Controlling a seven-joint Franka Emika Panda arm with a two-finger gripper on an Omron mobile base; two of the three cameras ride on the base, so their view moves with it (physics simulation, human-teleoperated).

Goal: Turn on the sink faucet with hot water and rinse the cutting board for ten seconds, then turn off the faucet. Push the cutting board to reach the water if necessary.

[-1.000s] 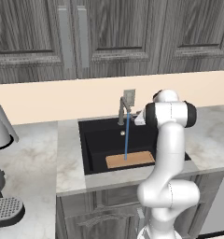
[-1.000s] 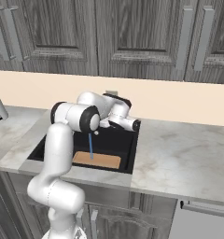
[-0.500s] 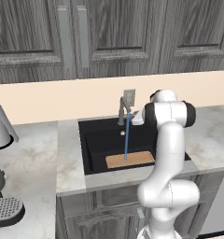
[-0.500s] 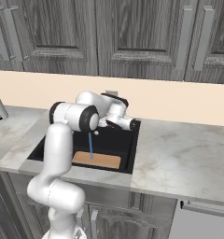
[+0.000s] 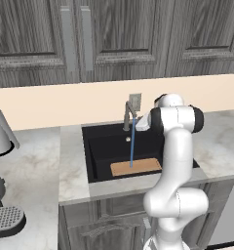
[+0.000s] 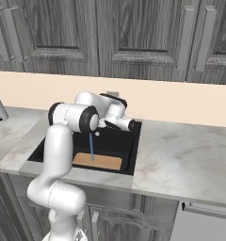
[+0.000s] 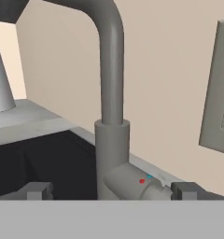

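Dark grey wood-grain wall cabinets [image 5: 114,34] above a plain beige backsplash [image 5: 65,105]. Pale marble counter [image 6: 185,155]; matching base cabinets [image 5: 104,219] below. Grey wall outlet plate [image 7: 219,88] on far wall.

White Franka Panda arm [image 5: 176,161] built of smooth, rounded, glossy tubular links. Bulbous lower housing [image 5: 177,205], narrowing upward into a slimmer curved link. Dark, near-black bands at the joints, clearest on the two ends of the upper joint [image 6: 90,119]. Gripper [image 7: 111,191] with two small, dark grey, blocky, square-edged finger tips [image 7: 38,190]. No cables, screws or printed markings discernible on the casing.
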